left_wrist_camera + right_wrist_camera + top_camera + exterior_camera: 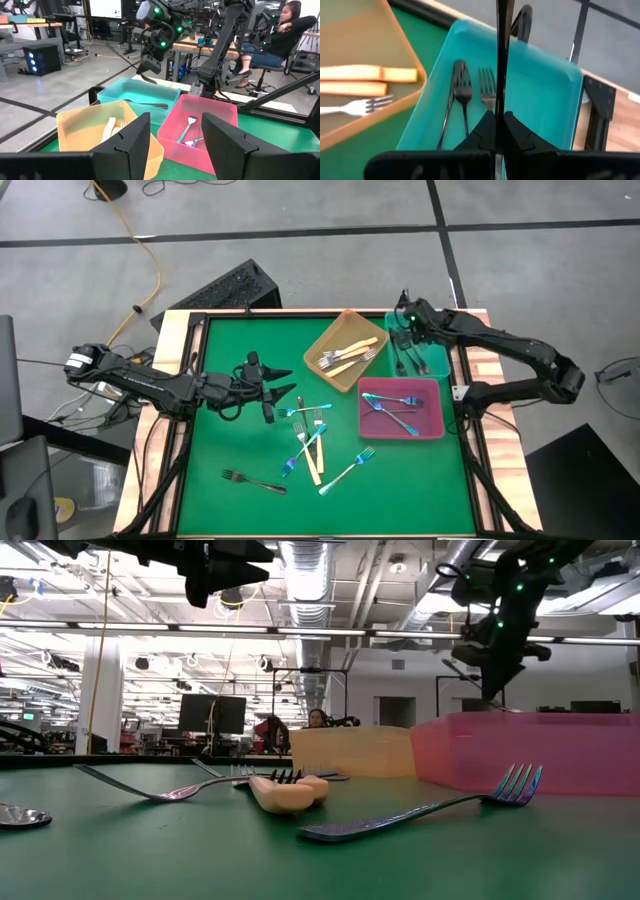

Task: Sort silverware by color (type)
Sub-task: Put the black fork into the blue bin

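Our right gripper (496, 131) hangs over the teal tray (545, 95), clamped on a black fork (501, 55) that slants above three black forks (462, 87) already lying below it. Our left gripper (172, 142) waits with its jaws apart and empty, above the loose forks (305, 442) scattered on the green desk (230, 510). The orange tray (322, 332) holds cream forks, the pink tray (432, 420) blue ones. We judge sorting roughly half done. Beyond the desk is a lab where a person sits.
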Controlling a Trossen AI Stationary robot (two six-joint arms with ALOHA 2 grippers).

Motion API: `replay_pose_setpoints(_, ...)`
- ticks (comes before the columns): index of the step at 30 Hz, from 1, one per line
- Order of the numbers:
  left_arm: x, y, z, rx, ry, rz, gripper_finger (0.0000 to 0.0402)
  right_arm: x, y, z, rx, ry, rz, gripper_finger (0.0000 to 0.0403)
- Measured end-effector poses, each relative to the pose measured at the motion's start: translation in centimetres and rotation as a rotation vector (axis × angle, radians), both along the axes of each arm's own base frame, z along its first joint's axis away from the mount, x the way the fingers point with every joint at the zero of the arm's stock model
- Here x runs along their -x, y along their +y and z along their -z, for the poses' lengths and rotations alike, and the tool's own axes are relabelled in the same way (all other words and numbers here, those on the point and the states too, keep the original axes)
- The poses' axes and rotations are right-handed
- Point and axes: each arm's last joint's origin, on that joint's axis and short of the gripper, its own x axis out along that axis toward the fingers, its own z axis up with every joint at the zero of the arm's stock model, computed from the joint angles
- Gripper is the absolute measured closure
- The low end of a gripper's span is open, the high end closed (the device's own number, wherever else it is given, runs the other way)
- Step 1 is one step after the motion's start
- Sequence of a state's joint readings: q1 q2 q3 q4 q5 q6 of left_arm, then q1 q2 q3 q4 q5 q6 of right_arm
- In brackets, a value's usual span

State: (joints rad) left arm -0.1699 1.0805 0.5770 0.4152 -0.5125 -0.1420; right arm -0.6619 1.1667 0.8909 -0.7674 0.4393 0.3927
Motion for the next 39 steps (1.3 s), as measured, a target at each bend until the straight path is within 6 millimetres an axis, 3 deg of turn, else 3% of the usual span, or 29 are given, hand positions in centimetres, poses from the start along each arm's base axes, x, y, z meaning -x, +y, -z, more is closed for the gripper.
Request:
replay_pose_setpoints(4, 0.0, 0.0, 0.0, 0.002, -0.001, 0.000, 0.0239, 0.3, -0.3, 0.7, -0.036, 0.037, 0.031, 0.0373)
replay_pose_setpoints(21, 0.0, 0.0, 0.1, -0.001, 0.013, -0.002, 0.0239, -0.5, -2.6, 8.0, -0.284, 0.347, 0.066, 0.0371)
replay_pose_setpoints(39, 0.0, 0.0, 0.3, -0.006, 0.026, -0.012, 0.0239, -0.6, -2.3, 8.3, -0.373, 0.371, -0.077, 0.0369)
